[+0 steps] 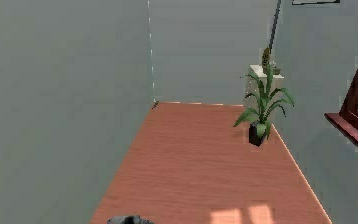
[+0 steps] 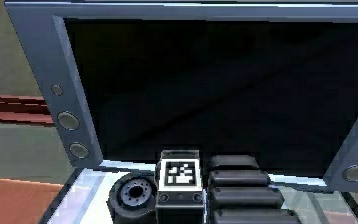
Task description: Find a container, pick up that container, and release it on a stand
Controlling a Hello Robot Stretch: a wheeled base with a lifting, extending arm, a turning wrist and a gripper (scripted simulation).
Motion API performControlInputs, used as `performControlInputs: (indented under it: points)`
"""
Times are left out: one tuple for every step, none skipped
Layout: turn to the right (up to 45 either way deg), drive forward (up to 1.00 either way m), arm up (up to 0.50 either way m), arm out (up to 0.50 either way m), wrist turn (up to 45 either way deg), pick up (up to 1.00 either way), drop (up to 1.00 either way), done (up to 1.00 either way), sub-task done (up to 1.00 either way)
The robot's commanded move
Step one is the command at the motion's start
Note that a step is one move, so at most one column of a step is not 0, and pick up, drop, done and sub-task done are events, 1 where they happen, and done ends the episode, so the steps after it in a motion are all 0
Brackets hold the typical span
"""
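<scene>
Though the tool point(image 2: 135, 197) sits low beside the white marker square point(image 2: 180, 172) and stands out dark against the pale stand point(image 2: 87, 190) behind it, its grip state cannot be told, nor whether it carries anything. My reading is that the step is either searching or setting down; any release should land on the stand's bare strip, clear of the television point(image 2: 212, 85) and its speakers point(image 2: 67, 120). Which thing is the container is hard to make out: the dark pot point(image 1: 258, 135) under the houseplant point(image 1: 267, 95), at the forward view's right, is one candidate.
</scene>
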Motion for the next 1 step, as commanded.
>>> performControlInputs:
  points:
    - [0.0, 0.00, 0.00, 0.26, 0.0, 0.00, 0.00, 0.00, 0.00]
